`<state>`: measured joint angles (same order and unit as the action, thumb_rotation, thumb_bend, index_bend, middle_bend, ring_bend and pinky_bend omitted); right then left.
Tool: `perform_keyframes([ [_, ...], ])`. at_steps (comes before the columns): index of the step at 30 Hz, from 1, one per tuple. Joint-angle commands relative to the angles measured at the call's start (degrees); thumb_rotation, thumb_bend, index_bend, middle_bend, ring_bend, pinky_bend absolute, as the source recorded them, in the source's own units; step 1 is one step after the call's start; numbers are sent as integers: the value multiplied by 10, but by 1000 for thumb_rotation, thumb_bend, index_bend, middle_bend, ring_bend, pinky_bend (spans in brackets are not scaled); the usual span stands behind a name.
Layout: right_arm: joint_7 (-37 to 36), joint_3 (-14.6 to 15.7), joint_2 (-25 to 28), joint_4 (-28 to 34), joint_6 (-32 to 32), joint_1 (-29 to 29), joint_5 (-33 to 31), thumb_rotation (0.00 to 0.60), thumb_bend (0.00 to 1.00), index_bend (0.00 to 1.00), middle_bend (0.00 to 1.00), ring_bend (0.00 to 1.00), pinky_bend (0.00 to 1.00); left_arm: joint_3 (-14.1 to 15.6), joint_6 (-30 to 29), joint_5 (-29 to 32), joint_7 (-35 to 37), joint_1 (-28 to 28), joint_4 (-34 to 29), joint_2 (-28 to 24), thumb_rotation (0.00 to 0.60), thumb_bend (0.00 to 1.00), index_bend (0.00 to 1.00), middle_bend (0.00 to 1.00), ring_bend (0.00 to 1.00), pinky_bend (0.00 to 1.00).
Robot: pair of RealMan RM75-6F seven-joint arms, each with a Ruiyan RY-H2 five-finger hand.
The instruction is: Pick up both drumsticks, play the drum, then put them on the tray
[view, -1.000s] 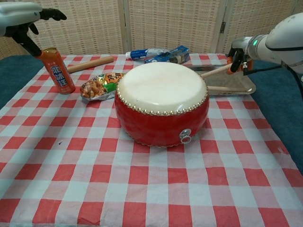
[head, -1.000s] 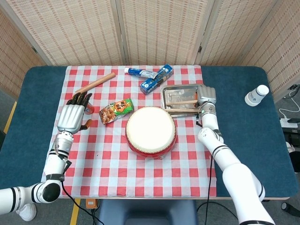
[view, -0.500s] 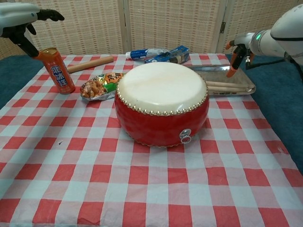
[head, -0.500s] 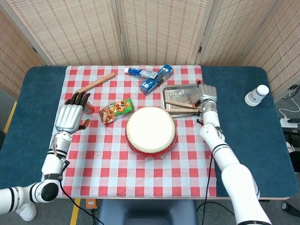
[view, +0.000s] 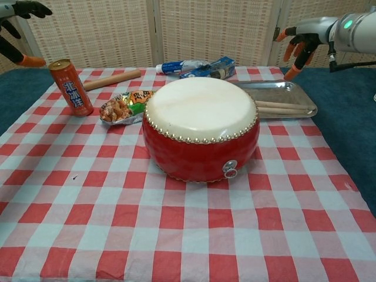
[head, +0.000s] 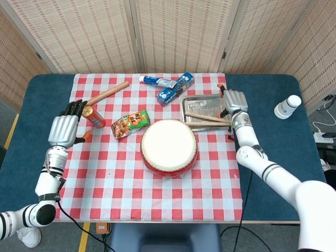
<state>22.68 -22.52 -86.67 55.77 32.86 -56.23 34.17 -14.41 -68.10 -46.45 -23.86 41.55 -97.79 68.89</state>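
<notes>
Since both wooden drumsticks (head: 206, 118) lie in the metal tray (head: 185, 106), right hand (head: 234, 101) and left hand (head: 63, 130) hang spread, empty.

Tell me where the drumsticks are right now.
Both drumsticks lie in the tray, right of the drum in the head view; the right hand is beside the tray, holding nothing.

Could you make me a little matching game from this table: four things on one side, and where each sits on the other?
Things:
1. drumsticks
2. drum
3. orange can
4. white cup

Places:
A. on the blue cloth at the far right
B. in the metal tray
C. at the left, beside the snack bag
D. middle of the checked cloth

Pairs: 1-B, 2-D, 3-C, 4-A
</notes>
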Motion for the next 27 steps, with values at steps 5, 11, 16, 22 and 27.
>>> perform_keyframes([
  [5, -137, 55, 258, 384, 256, 232, 260, 600, 53, 110, 269, 163, 304, 19, -26, -50, 61, -55, 18, -25, 600, 316, 0, 4, 0, 209],
  [11, -198, 114, 306, 434, 355, 324, 387, 600, 52, 85, 224, 103, 205, 50, -69, -122, 105, -111, 11, -39, 600, 316, 0, 9, 0, 206],
  [16, -241, 163, 308, 423, 423, 385, 467, 600, 53, 22, 154, 7, 69, 78, -121, -175, 136, -162, 12, -37, 600, 317, 0, 7, 0, 199],
  [22, -266, 200, 280, 388, 518, 452, 524, 600, 58, 0, 107, 0, 4, 107, -194, -238, 151, -222, 15, -26, 600, 316, 0, 4, 0, 195],
  [27, -257, 215, 263, 369, 570, 493, 542, 600, 59, 0, 89, 0, 0, 133, -225, -280, 144, -260, 8, -22, 600, 316, 0, 0, 0, 169],
])
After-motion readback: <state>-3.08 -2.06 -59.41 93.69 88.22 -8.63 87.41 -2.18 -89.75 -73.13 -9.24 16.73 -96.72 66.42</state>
